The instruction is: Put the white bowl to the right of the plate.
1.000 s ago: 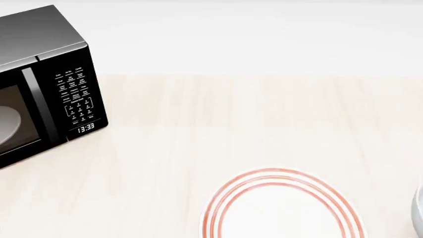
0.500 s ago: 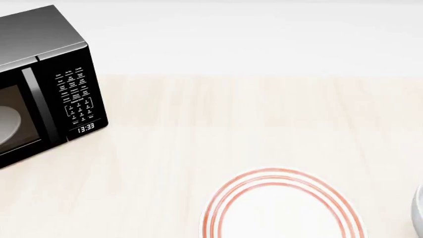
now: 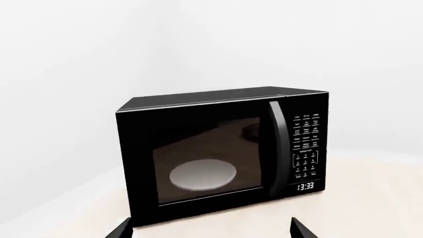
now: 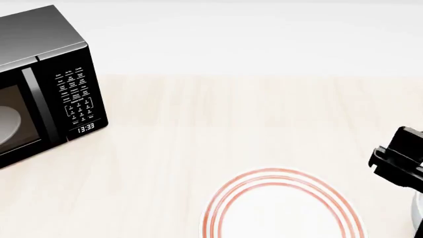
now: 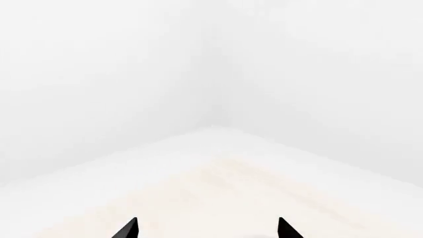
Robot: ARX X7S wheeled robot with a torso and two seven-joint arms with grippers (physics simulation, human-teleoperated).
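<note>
The plate, white with three thin red rings, lies at the near edge of the wooden table, partly cut off by the head view's bottom. Only a pale rounded sliver of the white bowl shows at that view's right edge, right of the plate. My right arm is a black shape just above that sliver. In the right wrist view the right gripper is open and empty, its tips wide apart over the table. The left gripper is open and empty, facing the microwave.
A black microwave with its door shut stands at the table's far left; it also shows in the left wrist view, with a pale round dish inside. The light wooden table meets white walls behind.
My right arm has come into the head view at the right edge, above the bowl's sliver. The plate, bowl and microwave have not moved.
</note>
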